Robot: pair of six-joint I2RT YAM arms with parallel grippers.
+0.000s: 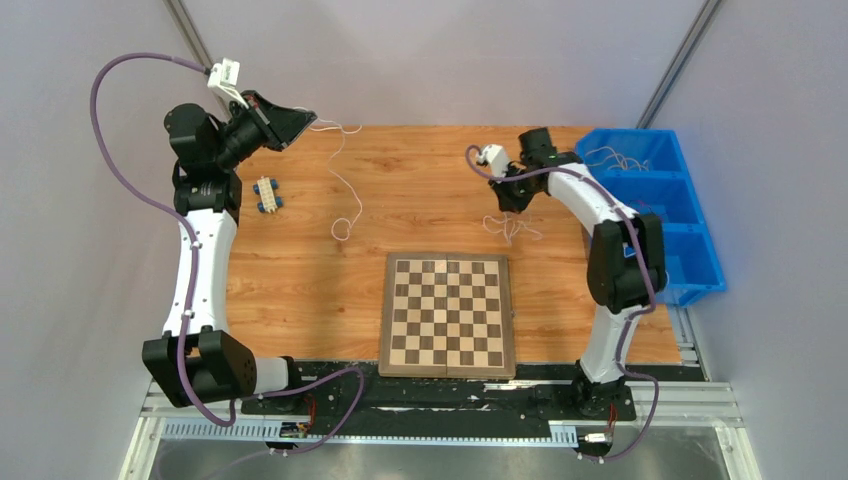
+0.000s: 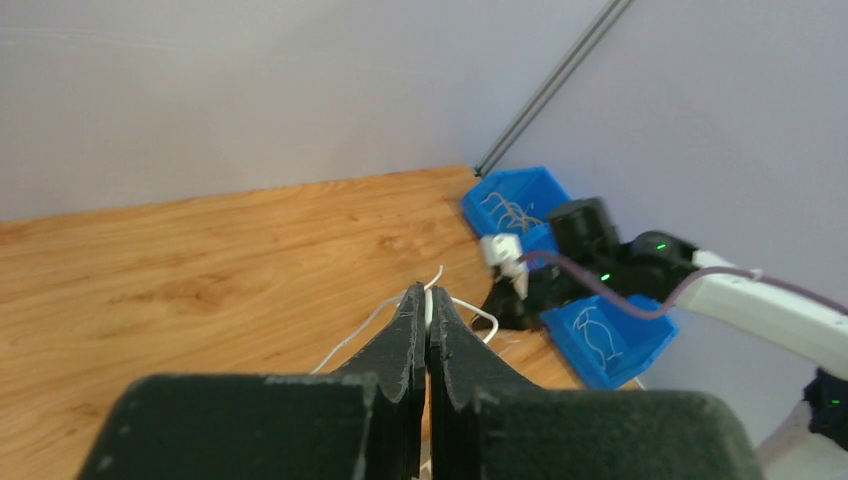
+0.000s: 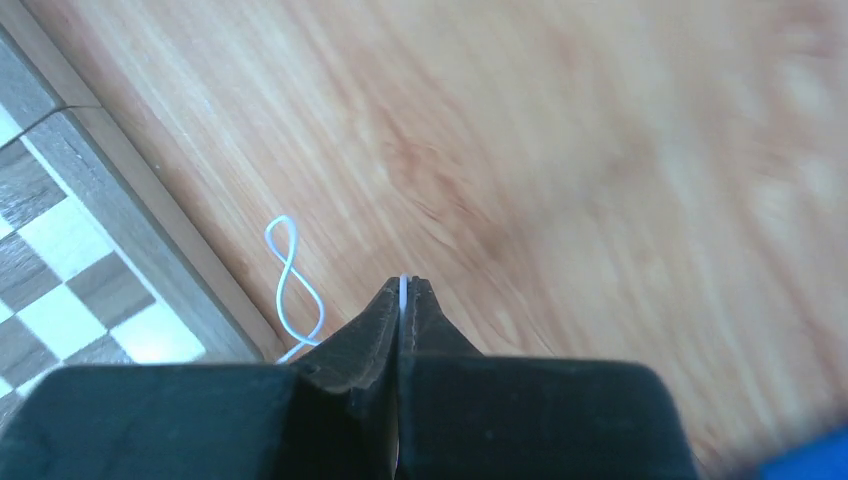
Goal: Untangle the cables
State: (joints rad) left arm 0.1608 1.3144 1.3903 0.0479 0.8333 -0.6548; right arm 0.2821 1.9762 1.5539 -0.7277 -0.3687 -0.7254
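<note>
Nearest the arm bases lies the chessboard [image 1: 447, 314]. Just past its far right corner is a small tangle of the cables [image 1: 512, 228], thin pale wires lying on the wood. The right gripper [image 3: 403, 292] is over it, jaws pressed together on one white wire [image 3: 403, 283]. A figure-eight loop [image 3: 290, 285] curls beside the board's edge, and it cannot be told whether this belongs to the same wire. Farther back on the left, the left gripper [image 2: 427, 300] hangs high, clamped on a long white strand [image 1: 342, 229] that drops to a loop on the table.

These wires look almost weightless, limp yet springy enough to hold their curls. They would likely slide through the jaws under a hard pull, and their loops could tighten into knots. The best hold is probably at the fingertips, on a free run or near an end and away from the crossings, drawing the wires apart slowly.

The table [image 1: 300, 290] is smooth, flat wood, so the wires should drag across it easily. A small cream toy car with blue wheels sits near the left arm. A blue bin [image 1: 690, 262] at the right edge holds more thin wires in its far compartments. Plain grey walls close in at the far side and on both sides.
</note>
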